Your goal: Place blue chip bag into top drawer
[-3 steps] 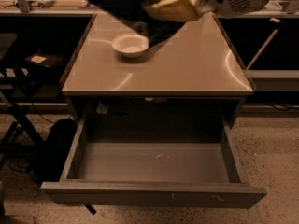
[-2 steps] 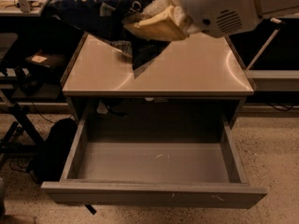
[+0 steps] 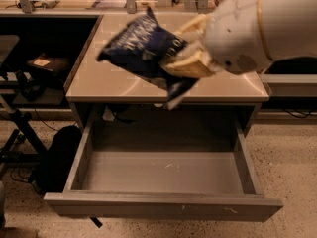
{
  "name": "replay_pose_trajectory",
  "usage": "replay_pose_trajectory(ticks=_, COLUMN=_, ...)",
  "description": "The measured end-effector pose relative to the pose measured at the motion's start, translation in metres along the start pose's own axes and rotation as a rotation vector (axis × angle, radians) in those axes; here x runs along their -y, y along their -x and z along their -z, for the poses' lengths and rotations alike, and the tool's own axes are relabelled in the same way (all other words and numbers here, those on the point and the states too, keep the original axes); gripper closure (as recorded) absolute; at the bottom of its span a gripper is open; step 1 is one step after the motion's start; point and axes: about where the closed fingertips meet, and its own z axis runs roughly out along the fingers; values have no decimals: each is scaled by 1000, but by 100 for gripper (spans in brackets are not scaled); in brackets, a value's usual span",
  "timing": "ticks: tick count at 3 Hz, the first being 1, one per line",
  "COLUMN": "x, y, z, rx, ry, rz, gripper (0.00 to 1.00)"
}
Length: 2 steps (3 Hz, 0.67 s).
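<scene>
Transport phase, bag held over the desk. The hand [image 3: 187, 51] enters from the upper right on its white arm [image 3: 262, 26] and hangs in the air above the desk [image 3: 99, 86], near the desk's front edge. Its two pale fingers [image 3: 190, 67] are clamped on the right-hand part of the blue chip bag [image 3: 141, 43], one above and one below the foil. Motion blur leaves the exact line of contact uncertain, but the bag appears firmly pinched.

The bag juts out to the left of the hand, tilted, with its white lettering uppermost. A crumpled lower corner droops past the desk's front edge. It touches neither the desk nor the drawer.

Below and in front, the top drawer [image 3: 148, 175] stands pulled fully out, with its flat grey floor exposed.

Step in hand, as judged: carrying the grasped bag from over the desk toward the drawer. The next move calls for bringing the hand forward and down until the bag is inside the low side walls, then parting the fingers. The drooping corner should clear the desk edge during the descent.
</scene>
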Motion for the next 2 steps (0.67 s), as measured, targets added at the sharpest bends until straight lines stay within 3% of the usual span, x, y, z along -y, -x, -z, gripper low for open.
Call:
replay_pose_trajectory(ticks=1, x=-15, y=-88, z=21, rx=-135, ry=-63, rz=-108, gripper=100)
replay_pose_trajectory(ticks=2, x=-42, y=-150, z=66, rx=-265, ry=-153, rz=-218, gripper=100)
